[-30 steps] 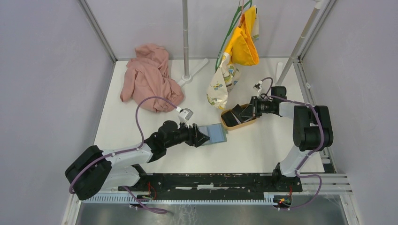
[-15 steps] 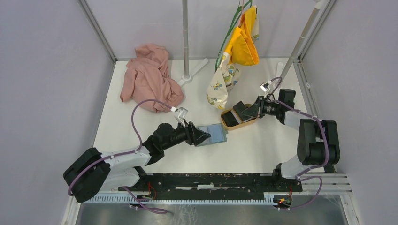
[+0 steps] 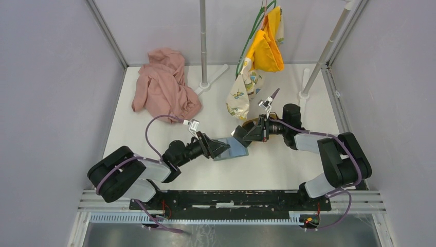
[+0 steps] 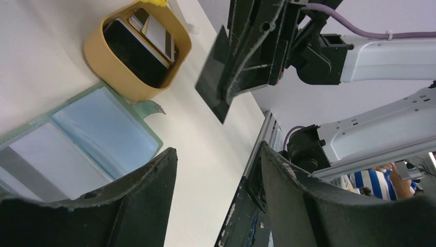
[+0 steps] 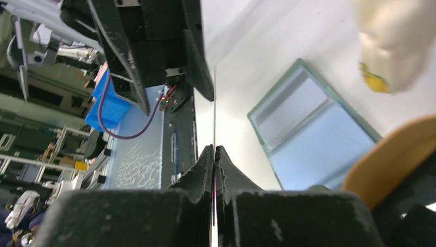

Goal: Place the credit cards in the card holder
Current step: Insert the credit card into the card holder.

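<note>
Left wrist: right tool (image 4: pixel 230 90) pinches black card (image 4: pixel 210 77) broadside; right wrist: edge-on only; left tool (image 4: pixel 216 160) spread.

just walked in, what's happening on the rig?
The right gripper pinches a black card, holding it in the air between the wood tray and the open green wallet. The left gripper, jaws open, sits at the wallet's edge. Other cards lie in the tray. The held card is not yet inserted.
</note>
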